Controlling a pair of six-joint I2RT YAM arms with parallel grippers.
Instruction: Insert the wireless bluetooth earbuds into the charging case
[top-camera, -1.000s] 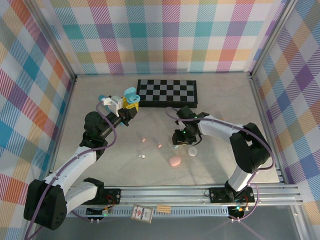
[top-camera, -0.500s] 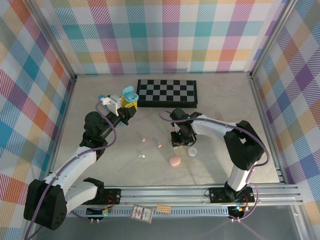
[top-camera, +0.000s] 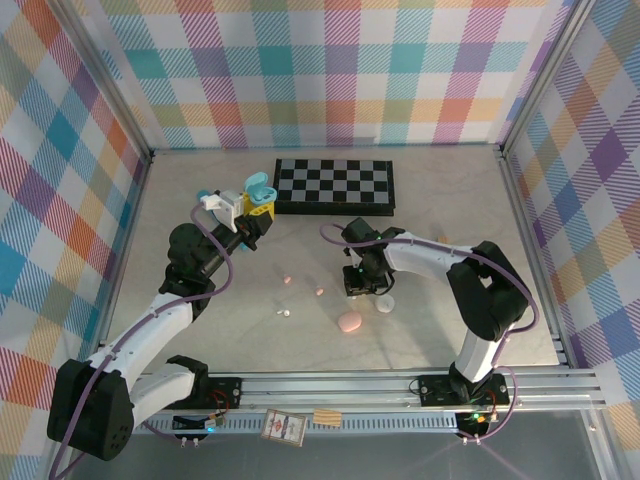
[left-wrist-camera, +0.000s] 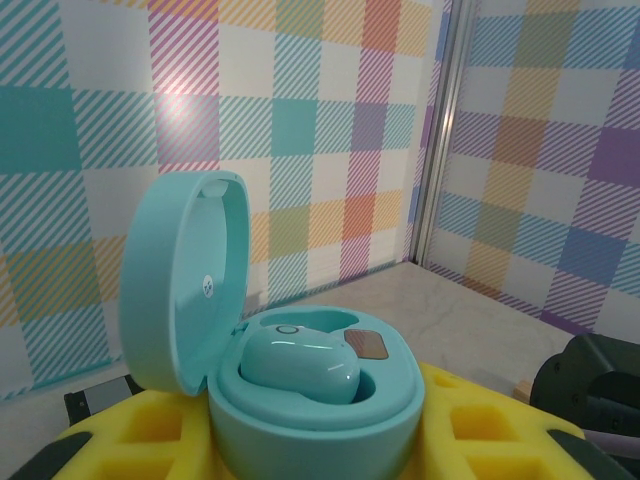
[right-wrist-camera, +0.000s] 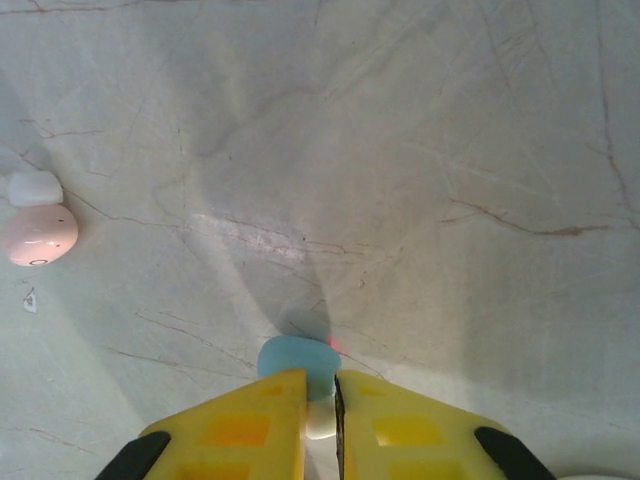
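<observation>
1. Near the middle of the pale stone table (top-camera: 440, 205), the right end effector (top-camera: 362, 286) points down. Its 2 yellow fingers (right-wrist-camera: 240, 430) are a little apart, just over a small pale blue plastic earbud (right-wrist-camera: 298, 360) on the table top.
2. At the back left, the left end effector (top-camera: 258, 204) is closed around a round teal plastic charging case (left-wrist-camera: 300, 415) and holds it up off the table. The lid is open, and 1 teal earbud (left-wrist-camera: 300, 368) sits inside.
3. The blue bud is smooth and round, and the fingers do not hold it yet. It could slip or pop out when it is lifted.
4. The bud could also twist in the grip. Then it would not line up with its spot in the case, which looks like a tight fit.
5. A hard push could tip the case in its soft yellow pads or knock the lid.
6. A small pink plastic earbud (right-wrist-camera: 38, 232) lies well apart on the table. A low swing of the arm could bump it away.
</observation>
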